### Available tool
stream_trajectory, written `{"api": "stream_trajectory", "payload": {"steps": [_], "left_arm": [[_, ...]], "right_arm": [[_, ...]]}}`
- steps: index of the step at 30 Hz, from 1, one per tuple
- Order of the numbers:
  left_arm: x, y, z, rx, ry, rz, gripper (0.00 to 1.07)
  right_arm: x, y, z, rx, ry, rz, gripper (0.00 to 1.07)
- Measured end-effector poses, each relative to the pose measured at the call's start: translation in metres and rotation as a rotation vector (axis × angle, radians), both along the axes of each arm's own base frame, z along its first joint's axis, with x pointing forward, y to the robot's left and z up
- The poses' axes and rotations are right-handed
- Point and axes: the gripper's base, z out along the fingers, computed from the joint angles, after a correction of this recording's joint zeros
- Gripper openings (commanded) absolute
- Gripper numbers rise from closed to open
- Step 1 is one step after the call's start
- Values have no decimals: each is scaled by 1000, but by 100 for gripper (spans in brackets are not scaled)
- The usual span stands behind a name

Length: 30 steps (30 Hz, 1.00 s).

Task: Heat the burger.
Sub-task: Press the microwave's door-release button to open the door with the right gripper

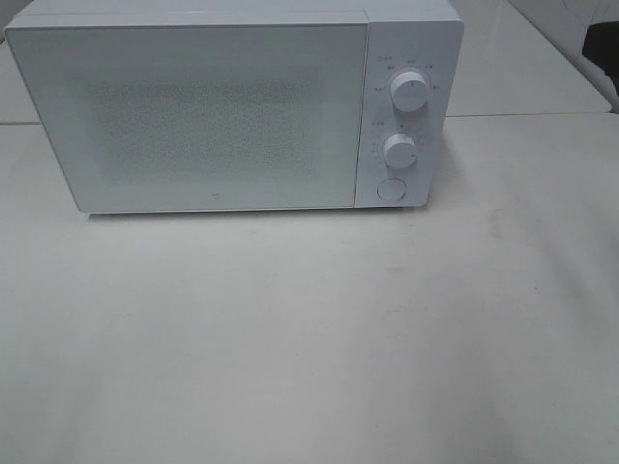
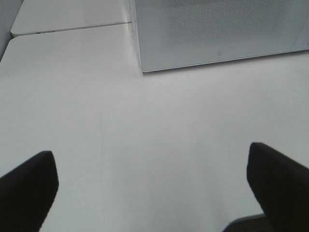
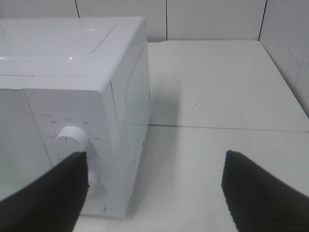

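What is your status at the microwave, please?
Left gripper open, empty. Right gripper open, empty. Microwave shut; burger not in view. Nothing in the way.

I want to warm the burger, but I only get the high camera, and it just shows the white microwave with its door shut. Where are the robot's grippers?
Observer: The left gripper hangs open above the table, in front of the microwave door.
Operator: And the other one?
Observer: The right gripper is open too, off to the right of the microwave, away from the knobs.
Operator: Is one holding the burger?
Observer: No. Nothing sits between either gripper's jaws, and no view shows the burger.
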Motion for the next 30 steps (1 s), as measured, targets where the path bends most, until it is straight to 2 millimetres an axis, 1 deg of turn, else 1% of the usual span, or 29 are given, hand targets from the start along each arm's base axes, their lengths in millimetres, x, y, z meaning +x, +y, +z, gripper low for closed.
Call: {"api": "stream_trajectory", "payload": {"steps": [1,4,5,6,7,8,10,11,12,13,15,16,17,18,19,20,21,22,23,24,25,26,28,29,30], "left_arm": [[0,0,0,0,0,0,100],[0,0,0,0,0,0,100],[0,0,0,0,0,0,100],[0,0,0,0,0,0,100],[0,0,0,0,0,0,100],[0,0,0,0,0,0,100],[0,0,0,0,0,0,100],[0,0,0,0,0,0,100],[0,0,0,0,0,0,100],[0,0,0,0,0,0,100],[0,0,0,0,0,0,100],[0,0,0,0,0,0,100],[0,0,0,0,0,0,100],[0,0,0,0,0,0,100],[0,0,0,0,0,0,100],[0,0,0,0,0,0,100],[0,0,0,0,0,0,100],[0,0,0,0,0,0,100],[0,0,0,0,0,0,100],[0,0,0,0,0,0,100],[0,0,0,0,0,0,100],[0,0,0,0,0,0,100],[0,0,0,0,0,0,100],[0,0,0,0,0,0,100],[0,0,0,0,0,0,100]], "right_arm": [[0,0,0,0,0,0,76],[23,2,-9,4,-57,-13,76],[23,2,-9,4,-57,-13,76],[27,2,-12,4,-69,-15,76],[34,3,-19,4,-89,-20,76],[34,3,-19,4,-89,-20,76],[44,3,-32,4,-114,-29,76],[44,3,-32,4,-114,-29,76],[48,3,-41,7,-124,-37,76],[48,3,-41,7,-124,-37,76],[53,2,-52,19,-144,-59,76],[53,2,-52,19,-144,-59,76],[55,1,-56,25,-148,-71,76],[56,-1,-64,39,-153,-96,76],[56,-1,-64,39,-153,-96,76],[57,1,-71,50,-159,-111,76],[57,1,-71,50,-159,-111,76],[56,3,-76,49,-158,-112,76],[55,11,-84,39,-151,-100,76],[55,11,-84,39,-151,-100,76],[55,17,-90,28,-145,-95,76],[55,17,-90,28,-145,-95,76],[55,30,-100,22,-127,-86,76],[55,30,-100,22,-127,-86,76],[55,38,-105,18,-127,-75,76]]}}
